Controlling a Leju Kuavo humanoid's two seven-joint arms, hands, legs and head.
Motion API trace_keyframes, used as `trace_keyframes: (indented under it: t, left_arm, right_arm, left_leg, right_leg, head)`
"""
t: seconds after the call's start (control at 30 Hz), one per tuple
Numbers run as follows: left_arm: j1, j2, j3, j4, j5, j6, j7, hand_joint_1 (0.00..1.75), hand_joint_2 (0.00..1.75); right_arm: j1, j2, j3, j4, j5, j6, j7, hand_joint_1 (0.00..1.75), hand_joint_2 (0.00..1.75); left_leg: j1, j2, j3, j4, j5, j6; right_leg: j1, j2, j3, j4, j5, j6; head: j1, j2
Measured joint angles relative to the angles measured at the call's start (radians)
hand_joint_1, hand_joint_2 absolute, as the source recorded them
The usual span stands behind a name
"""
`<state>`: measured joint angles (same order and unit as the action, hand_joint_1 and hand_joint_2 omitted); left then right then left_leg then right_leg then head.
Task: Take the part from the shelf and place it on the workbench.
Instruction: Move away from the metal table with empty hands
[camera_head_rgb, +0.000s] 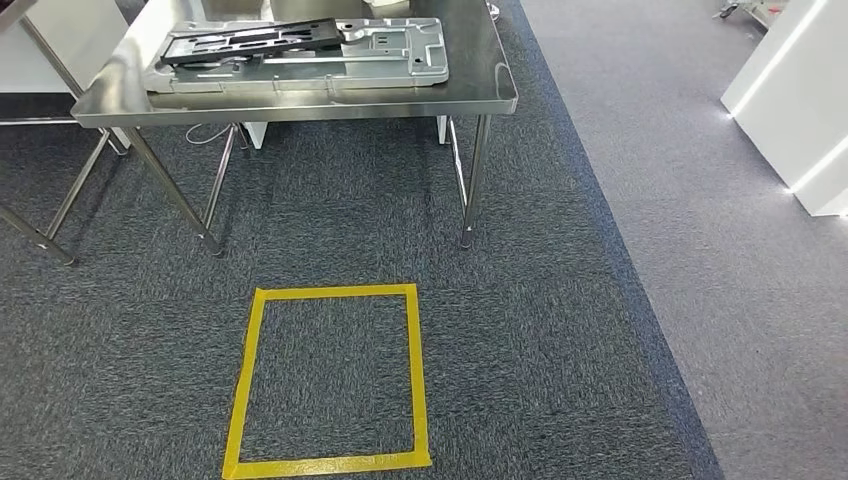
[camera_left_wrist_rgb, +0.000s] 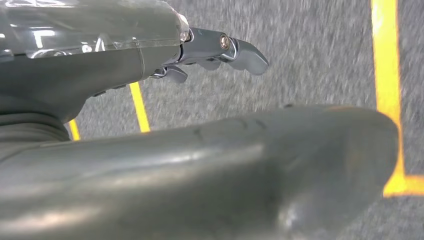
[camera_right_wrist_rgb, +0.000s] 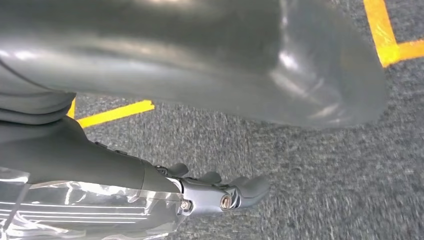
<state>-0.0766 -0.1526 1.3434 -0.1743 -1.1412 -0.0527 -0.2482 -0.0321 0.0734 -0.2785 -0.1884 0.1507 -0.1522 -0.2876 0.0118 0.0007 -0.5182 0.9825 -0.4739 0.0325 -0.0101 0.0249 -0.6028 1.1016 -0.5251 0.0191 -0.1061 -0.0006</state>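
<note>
The part lies on the counter, upper left of the frame, so placing looks done. Both hands hang empty, left hand and right hand with fingers apart.

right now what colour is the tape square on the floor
Yellow, on dark grey carpet; the tape square shows best in the head view.

No text, label, brand or number can be read in any view. On the carpet a square outline of yellow tape is seen as a floor marking, w/o any writing on it. Nothing legible is found on the workbench.
</note>
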Motion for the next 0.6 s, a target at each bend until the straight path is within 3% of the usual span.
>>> trace_keyframes:
  t: [0.07,0.1,0.13,0.17,0.23,0.3,0.4,0.47,0.57,0.6]
  left_arm:
    - [0.001,0.0,0.0,0.0,0.0,0.0,0.002,0.0,0.0]
    - [0.002,0.0,0.0,0.0,0.0,0.001,0.005,0.0,0.0]
    - [0.002,0.0,0.0,0.0,0.0,0.002,0.007,0.0,0.0]
    - [0.001,0.0,0.0,0.0,-0.001,0.003,0.01,0.0,0.0]
    - [0.001,-0.002,0.0,0.0,-0.001,0.003,0.014,0.0,0.0]
    - [-0.001,-0.003,0.0,0.0,-0.001,0.001,0.017,0.0,0.0]
    - [-0.004,-0.003,0.0,0.0,-0.001,-0.004,0.022,0.0,0.0]
    - [-0.005,-0.003,0.001,0.0,0.0,-0.007,0.026,0.0,0.0]
    - [-0.003,-0.003,0.004,0.0,0.004,-0.008,0.032,0.0,0.0]
    - [-0.002,-0.003,0.005,0.0,0.006,-0.008,0.033,0.0,0.0]
  right_arm:
    - [-0.001,0.0,-0.001,0.0,0.001,0.0,0.0,0.0,0.0]
    - [-0.001,0.0,-0.001,0.0,0.001,0.0,0.001,0.0,0.0]
    - [0.0,0.0,-0.001,0.0,0.002,0.0,0.001,0.0,0.0]
    - [0.001,0.0,-0.001,0.0,0.002,0.0,0.001,0.0,0.0]
    - [0.001,-0.001,-0.002,0.0,0.002,0.0,0.001,0.0,0.0]
    - [-0.001,-0.001,-0.002,0.0,0.002,0.0,0.001,0.0,0.0]
    - [-0.001,-0.001,-0.003,0.0,0.006,-0.002,0.0,0.0,0.0]
    - [0.0,-0.001,-0.005,0.0,0.009,-0.002,0.0,0.0,0.0]
    - [0.0,-0.002,-0.008,0.0,0.012,0.0,0.0,0.0,0.0]
    - [0.0,-0.002,-0.009,0.0,0.012,0.001,0.0,0.0,0.0]
  left_leg:
    - [-0.001,0.009,-0.002,0.0,0.001,0.004]
    - [-0.002,0.014,-0.003,0.001,0.0,0.003]
    - [-0.002,0.018,-0.003,0.003,0.0,0.002]
    - [-0.001,0.021,-0.003,0.004,-0.002,0.0]
    - [-0.002,0.027,0.0,0.009,-0.008,-0.008]
    - [-0.006,0.032,0.001,0.015,-0.015,-0.019]
    - [-0.007,0.037,0.002,0.017,-0.02,-0.037]
    - [-0.002,0.027,-0.012,0.054,-0.046,-0.048]
    - [0.0,0.011,-0.101,0.241,-0.135,-0.055]
    - [0.001,0.01,-0.131,0.297,-0.149,-0.056]
  right_leg:
    - [-0.003,-0.011,-0.064,0.134,-0.063,0.006]
    - [-0.005,-0.013,-0.087,0.181,-0.076,0.009]
    - [-0.006,-0.015,-0.092,0.192,-0.068,0.012]
    - [-0.009,-0.018,-0.077,0.162,-0.042,0.014]
    - [-0.012,-0.033,-0.007,0.022,0.024,0.014]
    - [-0.009,-0.043,0.039,-0.075,0.053,0.006]
    - [-0.006,-0.034,0.043,-0.09,0.054,-0.012]
    - [-0.008,-0.029,0.044,-0.095,0.055,-0.026]
    - [-0.006,-0.02,0.045,-0.097,0.048,-0.041]
    - [-0.004,-0.016,0.047,-0.096,0.044,-0.043]
  head:
    - [0.0,0.0]
    - [0.0,0.0]
    - [0.0,0.0]
    - [0.0,0.0]
    - [0.0,0.0]
    - [0.0,0.0]
    - [0.0,0.0]
    - [0.0,0.0]
    - [0.0,0.0]
    - [0.0,0.0]
